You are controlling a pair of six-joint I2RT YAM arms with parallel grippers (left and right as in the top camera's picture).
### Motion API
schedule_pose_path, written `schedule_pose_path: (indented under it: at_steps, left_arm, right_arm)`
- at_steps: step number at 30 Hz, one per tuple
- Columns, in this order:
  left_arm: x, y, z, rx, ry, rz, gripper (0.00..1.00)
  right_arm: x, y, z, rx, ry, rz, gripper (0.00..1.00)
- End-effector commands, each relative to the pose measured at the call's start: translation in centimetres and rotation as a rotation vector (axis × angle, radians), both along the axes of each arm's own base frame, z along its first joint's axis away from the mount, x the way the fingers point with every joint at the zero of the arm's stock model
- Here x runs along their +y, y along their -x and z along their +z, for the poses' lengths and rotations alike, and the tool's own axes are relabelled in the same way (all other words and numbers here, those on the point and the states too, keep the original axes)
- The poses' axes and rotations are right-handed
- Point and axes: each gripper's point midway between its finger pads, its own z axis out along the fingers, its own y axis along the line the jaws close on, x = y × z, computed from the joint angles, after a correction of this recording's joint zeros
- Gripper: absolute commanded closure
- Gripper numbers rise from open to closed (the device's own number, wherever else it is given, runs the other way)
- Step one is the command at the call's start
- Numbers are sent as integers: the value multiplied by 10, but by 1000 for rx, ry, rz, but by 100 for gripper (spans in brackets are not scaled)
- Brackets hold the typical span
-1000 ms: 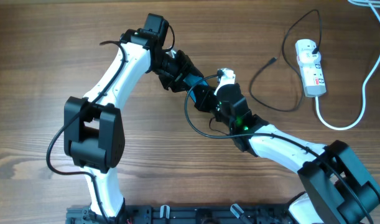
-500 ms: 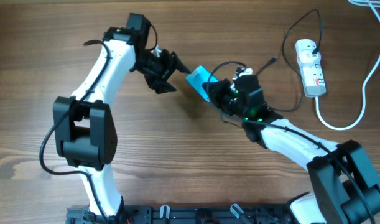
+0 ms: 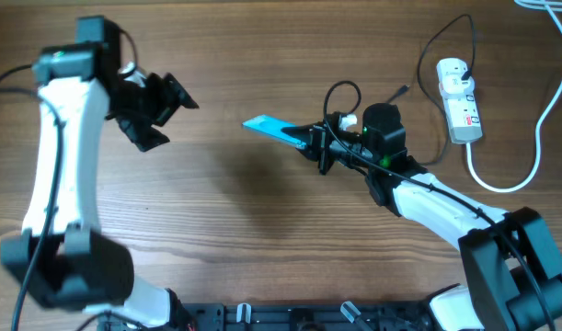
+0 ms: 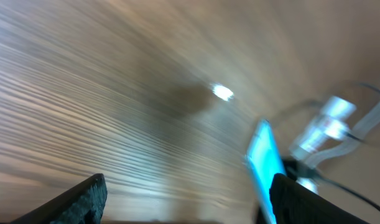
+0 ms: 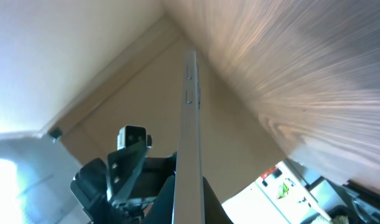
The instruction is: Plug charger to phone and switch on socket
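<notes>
My right gripper (image 3: 315,145) is shut on the phone (image 3: 274,129) and holds it above the table by one end, its light blue screen tilted up and left. In the right wrist view the phone (image 5: 189,118) shows edge-on between my fingers (image 5: 190,202). My left gripper (image 3: 159,112) is open and empty, far left of the phone. The blurred left wrist view shows the phone (image 4: 265,159) to the right of my open jaws (image 4: 188,200). The white socket (image 3: 459,101) lies at the far right. The charger's thin black cable (image 3: 426,57) runs from the socket; its plug tip (image 3: 405,90) lies loose on the table.
The socket's thick white cord (image 3: 538,138) curves along the right edge of the wooden table (image 3: 216,221). My right arm lies across the table between the phone and the front right corner. The left arm stands along the left side.
My left gripper has come away from the phone and swung far left, open. My right gripper has kept the phone and raised and turned it, the screen now showing.
</notes>
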Motion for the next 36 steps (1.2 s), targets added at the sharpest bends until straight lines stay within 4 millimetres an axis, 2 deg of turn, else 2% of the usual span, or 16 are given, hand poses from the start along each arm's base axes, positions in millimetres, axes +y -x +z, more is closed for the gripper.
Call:
schedule_pose_path:
  at_steps: [1, 3, 4, 7, 9, 12, 15, 21, 26, 30, 36]
  left_arm:
    - [-32, 2, 30, -50, 170, -14, 17]
    - [-45, 0, 31, -39, 184, 1, 17]
    - [-59, -4, 32, -56, 191, -15, 19]
    - [-87, -13, 38, -98, 204, -39, 25]
    - [-114, -17, 36, -131, 156, -53, 33]
    - [-125, -13, 35, -133, 142, -81, 35]
    - [-130, -13, 35, -145, 138, -96, 36]
    - [-133, -14, 31, -150, 129, -102, 52]
    - [-140, -23, 27, -166, 152, -70, 63]
    - [-149, -29, 32, -203, 169, -75, 69]
    - [-157, -39, 40, -229, 206, -29, 89]
  right_arm:
    - [12, 1, 26, -52, -43, -9, 95]
    - [20, 2, 29, -73, -45, -24, 96]
    - [23, 0, 36, -106, -56, -45, 96]
    - [22, -6, 43, -141, -67, -92, 96]
    - [23, -7, 69, -242, -131, -93, 96]
    - [21, -10, 70, -250, -132, -118, 96]
    - [20, -11, 82, -292, -159, -126, 96]
    - [18, -11, 100, -363, -205, -144, 96]
    - [18, -11, 100, -363, -205, -144, 96]
    - [17, -11, 100, -363, -206, -145, 96]
    - [16, -13, 102, -368, -208, -156, 96]
